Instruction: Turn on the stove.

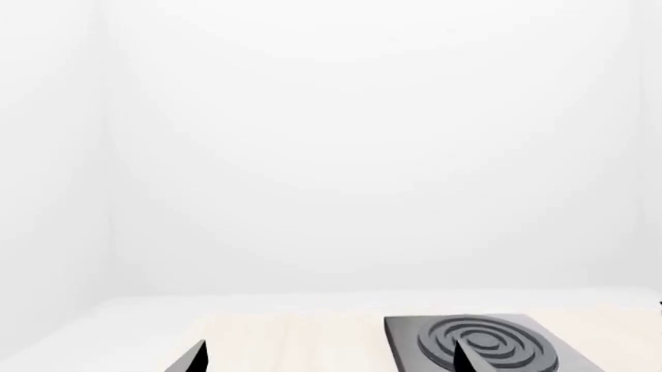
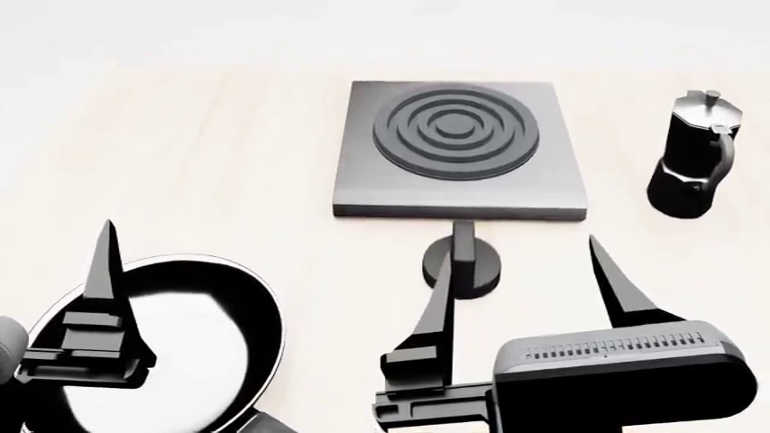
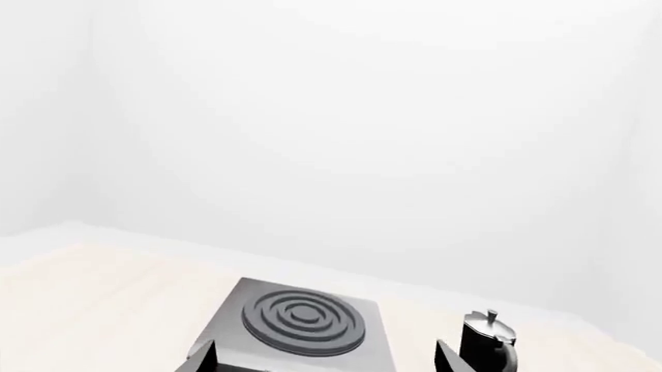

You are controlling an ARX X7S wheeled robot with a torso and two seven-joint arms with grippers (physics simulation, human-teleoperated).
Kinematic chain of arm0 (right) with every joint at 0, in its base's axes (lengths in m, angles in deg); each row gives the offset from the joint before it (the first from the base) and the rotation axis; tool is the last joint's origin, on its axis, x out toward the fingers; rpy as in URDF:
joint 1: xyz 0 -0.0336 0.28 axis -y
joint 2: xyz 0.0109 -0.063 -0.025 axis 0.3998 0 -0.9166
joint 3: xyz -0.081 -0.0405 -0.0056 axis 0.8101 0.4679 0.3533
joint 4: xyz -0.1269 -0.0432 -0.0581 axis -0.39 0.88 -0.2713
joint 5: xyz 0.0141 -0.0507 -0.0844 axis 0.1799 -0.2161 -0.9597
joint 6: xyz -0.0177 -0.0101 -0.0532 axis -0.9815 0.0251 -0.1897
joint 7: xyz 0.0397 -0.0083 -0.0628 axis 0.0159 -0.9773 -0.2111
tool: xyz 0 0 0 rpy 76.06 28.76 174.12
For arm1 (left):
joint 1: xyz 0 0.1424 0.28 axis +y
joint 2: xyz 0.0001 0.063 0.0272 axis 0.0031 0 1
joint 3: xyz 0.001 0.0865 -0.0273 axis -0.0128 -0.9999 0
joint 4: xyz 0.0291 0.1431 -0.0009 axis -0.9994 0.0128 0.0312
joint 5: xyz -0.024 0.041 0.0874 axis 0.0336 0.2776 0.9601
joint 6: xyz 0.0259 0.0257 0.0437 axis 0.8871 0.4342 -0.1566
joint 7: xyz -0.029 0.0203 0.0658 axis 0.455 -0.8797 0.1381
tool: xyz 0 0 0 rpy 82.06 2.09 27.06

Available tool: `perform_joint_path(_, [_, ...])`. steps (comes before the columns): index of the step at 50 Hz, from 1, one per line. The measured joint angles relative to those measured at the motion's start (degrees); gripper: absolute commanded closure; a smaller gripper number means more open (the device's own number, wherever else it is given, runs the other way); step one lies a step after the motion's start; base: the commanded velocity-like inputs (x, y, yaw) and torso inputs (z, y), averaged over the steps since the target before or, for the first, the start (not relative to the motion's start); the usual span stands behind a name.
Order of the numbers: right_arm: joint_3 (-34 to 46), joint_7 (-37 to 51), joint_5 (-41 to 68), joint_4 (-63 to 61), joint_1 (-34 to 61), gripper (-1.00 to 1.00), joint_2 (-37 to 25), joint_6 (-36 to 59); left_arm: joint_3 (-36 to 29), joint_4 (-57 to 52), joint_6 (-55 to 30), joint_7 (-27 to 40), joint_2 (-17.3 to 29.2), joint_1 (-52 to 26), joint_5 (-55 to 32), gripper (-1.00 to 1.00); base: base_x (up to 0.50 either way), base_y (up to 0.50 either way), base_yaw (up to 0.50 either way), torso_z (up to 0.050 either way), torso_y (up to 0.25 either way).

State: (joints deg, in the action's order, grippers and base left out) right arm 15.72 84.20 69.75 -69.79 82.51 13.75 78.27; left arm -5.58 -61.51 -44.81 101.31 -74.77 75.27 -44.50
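In the head view, the left gripper [image 2: 180, 271] stood at the lower left of the frame, only one dark tapered finger [image 2: 106, 271] plainly visible there, rising over the black frying pan [image 2: 223, 329] that filled the lower left corner; its mate fell outside that picture, but the left wrist view showed two fingertips set well apart at the bottom edge, so the left gripper [image 1: 331, 358] was spread wide and held nothing. Toward the centre lay the stove [image 2: 461, 152], a flat square grey slab on the pale wooden table [image 2: 216, 162], occupying the upper middle of the frame with dark raised concentric rings [image 2: 456, 132] on top. Just below the slab's near edge, in the middle of the frame, sat the round black knob [image 2: 463, 264], joined to the slab by a short stem. The right gripper [image 2: 524, 284] hung at the lower centre and lower right, its two pointed fingers wide apart and empty, the left-hand finger [image 2: 435, 307] overlapping the knob's edge in the picture; whether it touched could not be told. At the upper right stood the black moka pot [image 2: 694, 155], upright and well apart from the slab. In the right wrist view the stove [image 3: 300, 325] sat at the bottom centre, the moka pot [image 3: 488, 341] to its right, and the right gripper [image 3: 325, 358] showed only its tips at the bottom edge.
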Motion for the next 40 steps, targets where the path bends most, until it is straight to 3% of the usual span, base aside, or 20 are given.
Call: perform_joint_path(40, [0.17,0.91,1.08,-0.32,0.13,-1.0,-0.6,-0.06,-0.62,-0.16,0.2,1.1,0.84,-0.17,-0.93,-1.0,0.19,0.0,0.0,0.0,0.0])
